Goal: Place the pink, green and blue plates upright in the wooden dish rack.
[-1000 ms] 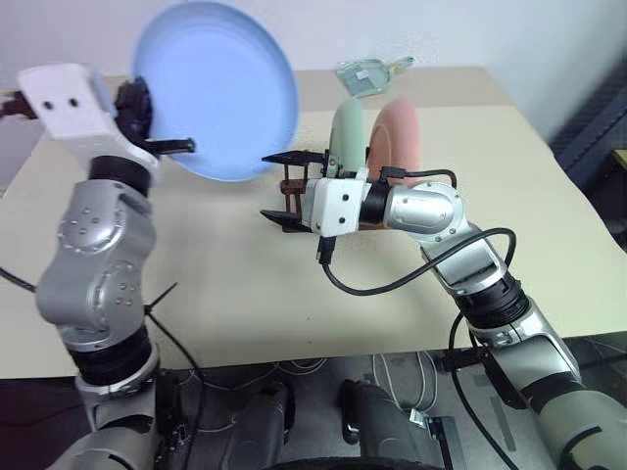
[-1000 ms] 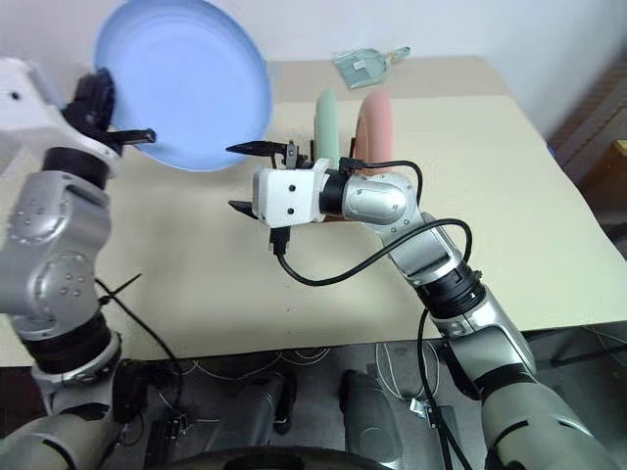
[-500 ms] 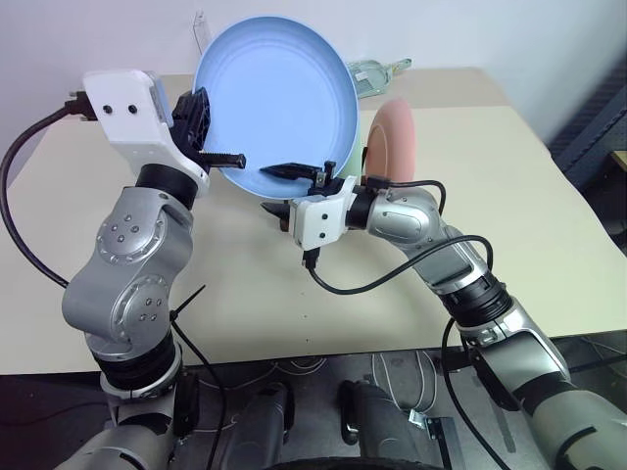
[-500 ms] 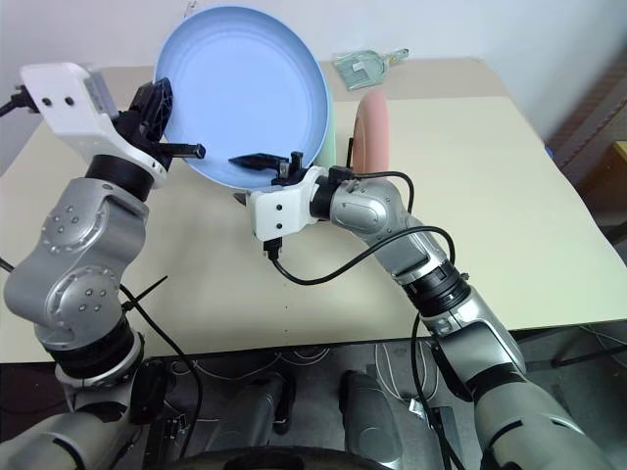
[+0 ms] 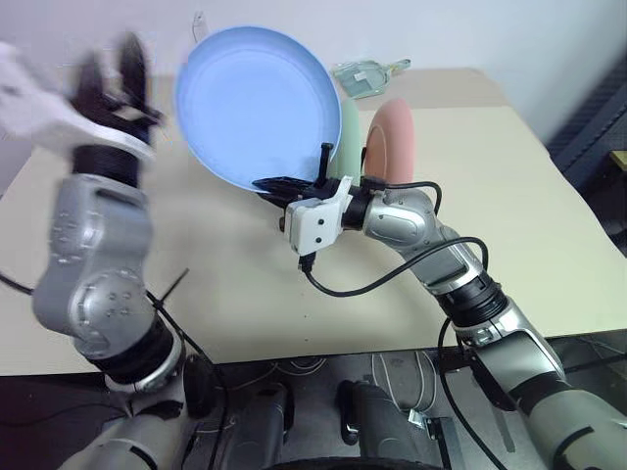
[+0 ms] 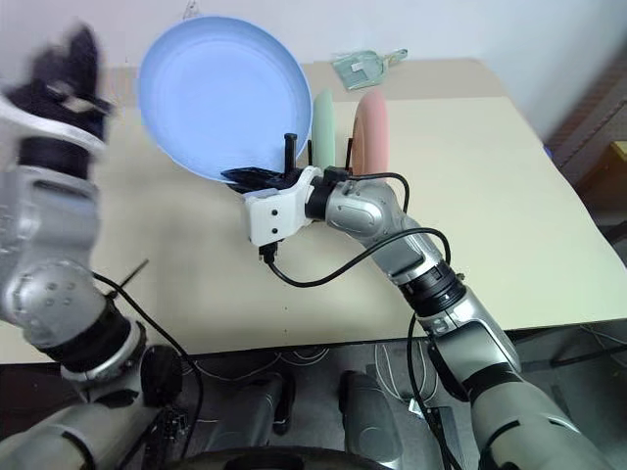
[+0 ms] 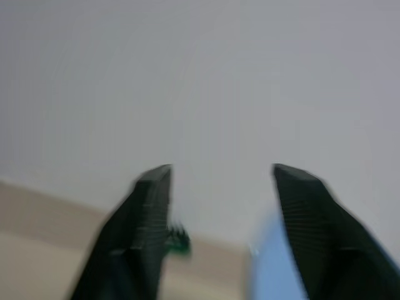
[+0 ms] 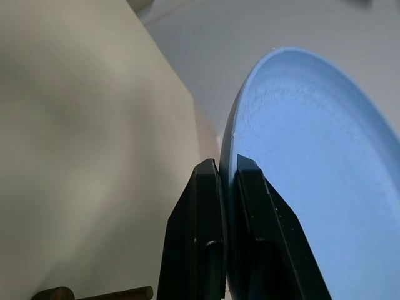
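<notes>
The blue plate is held up in the air over the beige surface, pinched at its lower rim by the right hand, whose two black fingers are closed tight on the edge, one on each face, as the right wrist view shows plainly. The left hand stands off to the plate's left, fingers spread wide and holding nothing. Behind the right arm, the green plate and the pink plate already stand upright side by side in the wooden dish rack, of which little more than a peg or two can be seen. The step in hand looks to be carrying the blue plate to a free slot next to the green one. To do it well, the right hand should turn the plate edge-on and parallel to the standing pair, bring it down between pegs without knocking the green plate, and let go only once the rim sits on both rails. The grip is narrow and low, so slow movement guards against the plate swinging.
</notes>
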Robot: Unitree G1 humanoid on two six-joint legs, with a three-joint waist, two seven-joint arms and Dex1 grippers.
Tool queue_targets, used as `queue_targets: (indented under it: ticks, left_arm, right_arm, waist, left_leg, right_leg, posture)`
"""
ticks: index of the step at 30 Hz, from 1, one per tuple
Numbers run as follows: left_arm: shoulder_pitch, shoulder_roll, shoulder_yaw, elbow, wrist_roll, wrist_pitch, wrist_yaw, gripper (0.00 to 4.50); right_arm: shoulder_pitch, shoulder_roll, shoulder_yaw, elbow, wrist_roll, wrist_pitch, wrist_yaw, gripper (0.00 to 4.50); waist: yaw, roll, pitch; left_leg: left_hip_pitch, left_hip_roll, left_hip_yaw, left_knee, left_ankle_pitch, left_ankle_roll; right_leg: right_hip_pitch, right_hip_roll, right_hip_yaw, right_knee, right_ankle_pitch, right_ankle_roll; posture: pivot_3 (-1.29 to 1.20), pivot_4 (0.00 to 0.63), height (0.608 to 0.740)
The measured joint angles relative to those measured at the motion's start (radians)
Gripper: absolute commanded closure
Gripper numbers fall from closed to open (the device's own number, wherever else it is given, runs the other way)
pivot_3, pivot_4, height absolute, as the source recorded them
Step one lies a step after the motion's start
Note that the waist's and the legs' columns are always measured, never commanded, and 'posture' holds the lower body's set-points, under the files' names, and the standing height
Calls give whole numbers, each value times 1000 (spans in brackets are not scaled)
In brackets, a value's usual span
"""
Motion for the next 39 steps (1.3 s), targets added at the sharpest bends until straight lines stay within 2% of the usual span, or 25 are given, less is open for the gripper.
queue_targets:
  ticks: [5, 7, 11, 14, 17, 23, 30, 39]
  left_arm:
    - [102, 192, 123, 121, 103, -108, -18, 978]
    - [204, 269, 116, 170, 162, -133, -70, 978]
    - [396, 331, 65, 222, 217, -175, -198, 978]
    - [546, 343, -16, 225, 240, -229, -323, 978]
    - [679, 343, -130, 198, 247, -281, -453, 978]
    - [789, 313, -253, 121, 190, -322, -617, 978]
    - [798, 310, -270, 121, 189, -330, -651, 978]
    - [802, 302, -292, 121, 199, -331, -654, 978]
  right_arm:
    - [0, 50, -19, -7, 81, 0, 0, 4500]
    - [1, 88, -42, -41, 149, 33, 3, 4500]
    - [0, 200, -96, -136, 360, 204, 10, 4500]
    - [-4, 294, -189, -218, 609, 438, -22, 4500]
    - [-20, 356, -319, -257, 881, 710, -125, 4500]
    - [-20, 448, -472, -248, 1176, 1029, -391, 4500]
    - [-20, 482, -564, -209, 1336, 1148, -597, 4500]
    - [-20, 482, -585, -162, 1353, 1121, -718, 4500]
  waist:
    - [1, 0, 0]
    - [2, 0, 0]
    - [5, 0, 0]
    - [4, 0, 0]
    - [4, 0, 0]
    - [1, 4, 1]
    - [1, 4, 1]
    - [1, 5, 1]
  left_leg:
    - [2, 0, 0, -1, 1, -1]
    - [2, 0, 0, -1, 0, 0]
    - [2, -1, -2, -1, -1, -1]
    - [2, 0, -2, -2, -2, -2]
    - [2, 0, -2, -3, -3, -2]
    - [2, 1, -1, -10, -2, -2]
    - [1, 1, -1, -8, -1, 0]
    - [1, 1, -1, -8, 0, 1]
  right_leg:
    - [1, 2, 1, 2, 0, -1]
    - [1, 2, 1, 2, 0, -1]
    - [2, 0, 2, 1, -1, -3]
    - [1, -1, 2, 1, -2, -5]
    - [0, -1, 2, 2, -3, -7]
    - [-5, -2, 2, 2, -7, -13]
    - [-5, -2, 2, 4, -8, -14]
    - [-5, -2, 1, 3, -8, -13]
  posture:
    - [0, 150, 735]
    - [0, 150, 735]
    - [0, 150, 735]
    - [0, 150, 735]
    - [0, 150, 735]
    - [0, 150, 735]
    - [0, 150, 735]
    - [0, 150, 735]
